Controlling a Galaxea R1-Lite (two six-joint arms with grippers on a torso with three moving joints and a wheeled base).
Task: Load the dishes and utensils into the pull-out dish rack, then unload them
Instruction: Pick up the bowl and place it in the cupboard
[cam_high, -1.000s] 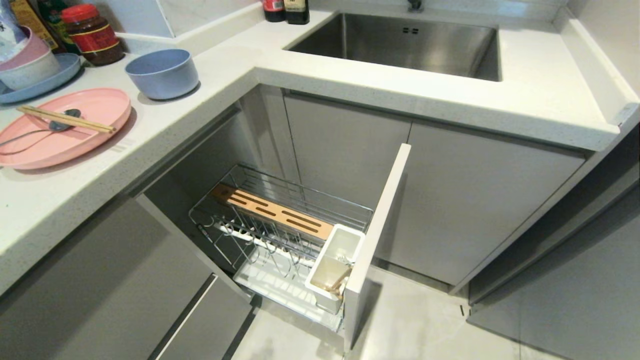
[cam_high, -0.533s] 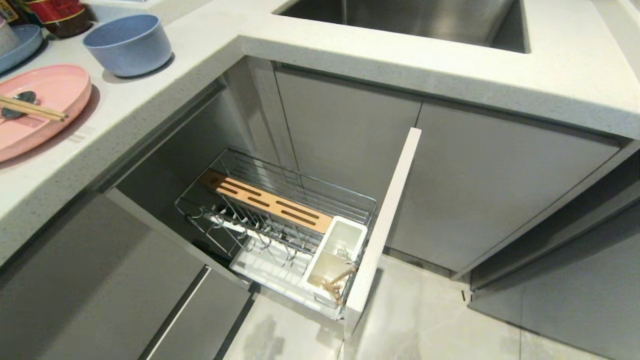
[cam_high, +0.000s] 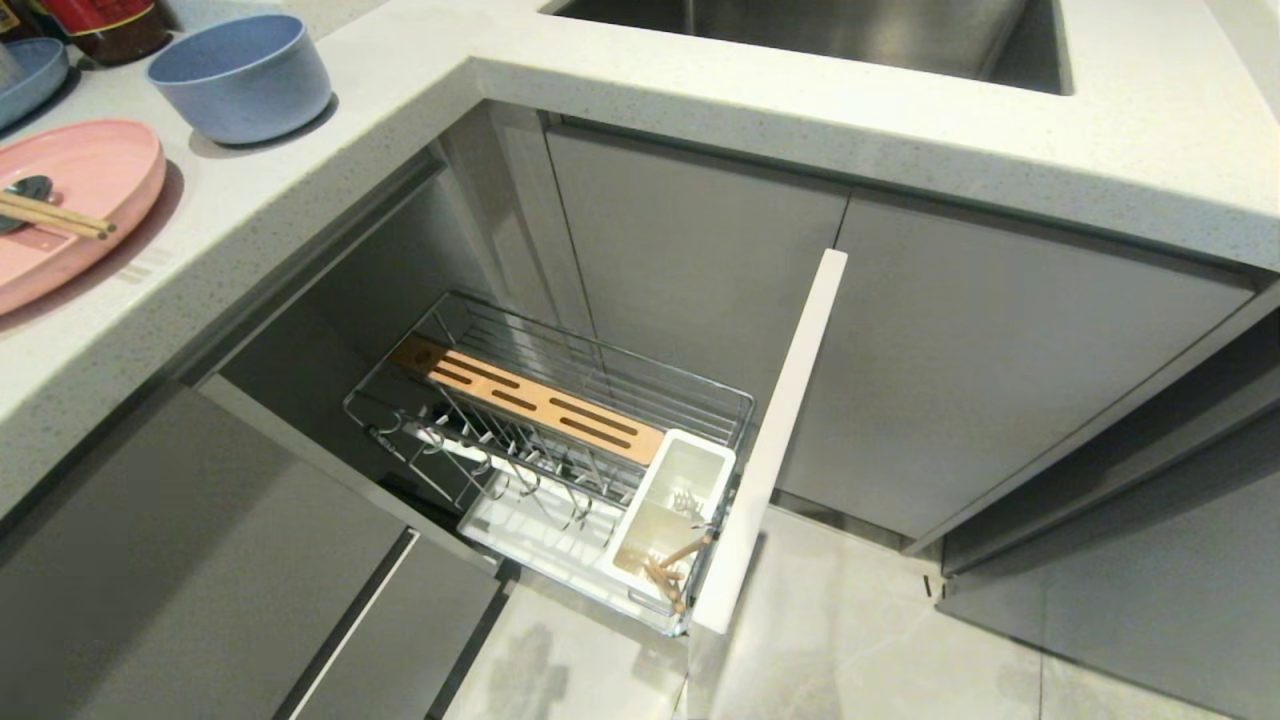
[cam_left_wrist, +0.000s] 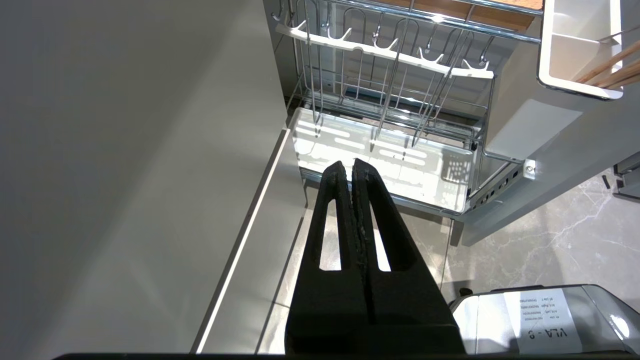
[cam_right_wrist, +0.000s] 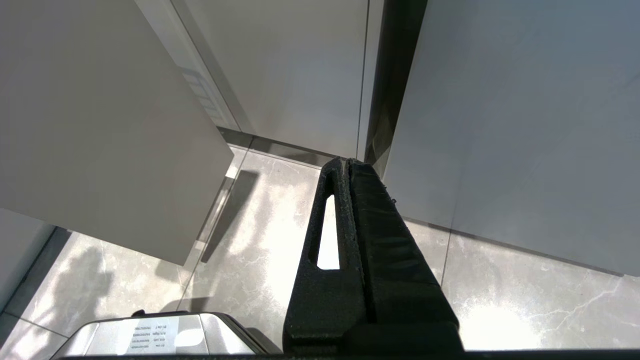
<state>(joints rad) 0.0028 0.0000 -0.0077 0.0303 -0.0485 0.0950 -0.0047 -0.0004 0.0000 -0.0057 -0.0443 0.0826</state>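
A kitchen corner with the rack (cam_high: 560, 450) pulled fully out of the cabinet, at about 6 o'clock below the worktop's (cam_high: 300, 230) inner corner. Its prongs and white tray hold no dishes; only some wooden sticks show in the utensil box (cam_high: 670, 520) at the rack's 4 o'clock end. On the worktop at 10 o'clock, the pink plate (cam_high: 90, 190) carries the chopsticks (cam_high: 55, 215) and the spoon (cam_high: 25, 188), with the blue bowl (cam_high: 240, 75) just beside it at 1 o'clock. Loading appears not yet begun, and unloading lies beyond that. Neither arm shows from the head camera. The left pincer (cam_left_wrist: 350, 170) hangs low over the floor near the rack, fingers pressed together and holding nothing; the right pincer (cam_right_wrist: 345, 167) is likewise closed and bare, pointing at the floor by the cabinet doors.
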